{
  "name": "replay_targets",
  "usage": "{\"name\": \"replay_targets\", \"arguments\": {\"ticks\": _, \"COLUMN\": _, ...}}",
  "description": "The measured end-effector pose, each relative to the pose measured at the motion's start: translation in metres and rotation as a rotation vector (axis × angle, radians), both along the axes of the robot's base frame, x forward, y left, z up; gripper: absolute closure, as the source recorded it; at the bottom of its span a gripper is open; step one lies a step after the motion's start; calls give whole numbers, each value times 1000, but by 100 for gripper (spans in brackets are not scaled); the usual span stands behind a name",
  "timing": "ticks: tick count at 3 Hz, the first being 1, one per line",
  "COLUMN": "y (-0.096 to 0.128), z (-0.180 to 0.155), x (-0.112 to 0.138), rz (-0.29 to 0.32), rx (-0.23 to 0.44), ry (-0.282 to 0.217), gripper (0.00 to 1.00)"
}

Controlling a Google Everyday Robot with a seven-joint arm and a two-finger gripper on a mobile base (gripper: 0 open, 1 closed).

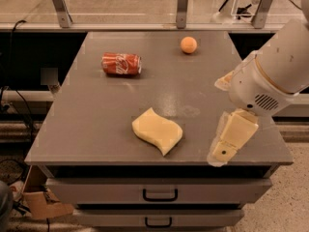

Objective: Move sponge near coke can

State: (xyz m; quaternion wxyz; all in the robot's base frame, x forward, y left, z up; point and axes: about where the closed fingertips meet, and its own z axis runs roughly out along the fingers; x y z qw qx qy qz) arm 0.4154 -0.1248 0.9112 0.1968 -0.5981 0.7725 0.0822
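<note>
The pale yellow sponge lies flat near the front middle of the grey table. The red coke can lies on its side at the back left, well apart from the sponge. My gripper hangs over the table's front right part, to the right of the sponge and not touching it. Its cream fingers stand apart, open and empty. The white arm reaches in from the right.
A small orange ball sits at the back right of the table. Drawers with black handles are below the front edge. A cardboard box sits on the floor at the left. A railing runs behind the table.
</note>
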Motion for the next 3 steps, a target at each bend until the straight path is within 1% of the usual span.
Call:
{"name": "replay_targets", "arguments": {"ticks": 1, "y": 0, "z": 0, "x": 0, "rz": 0, "rx": 0, "ry": 0, "gripper": 0}}
{"name": "replay_targets", "arguments": {"ticks": 2, "y": 5, "z": -6, "x": 3, "rz": 15, "rx": 4, "ry": -10, "gripper": 0}}
{"name": "replay_targets", "arguments": {"ticks": 3, "y": 26, "z": -24, "x": 16, "rz": 77, "rx": 11, "ry": -11, "gripper": 0}}
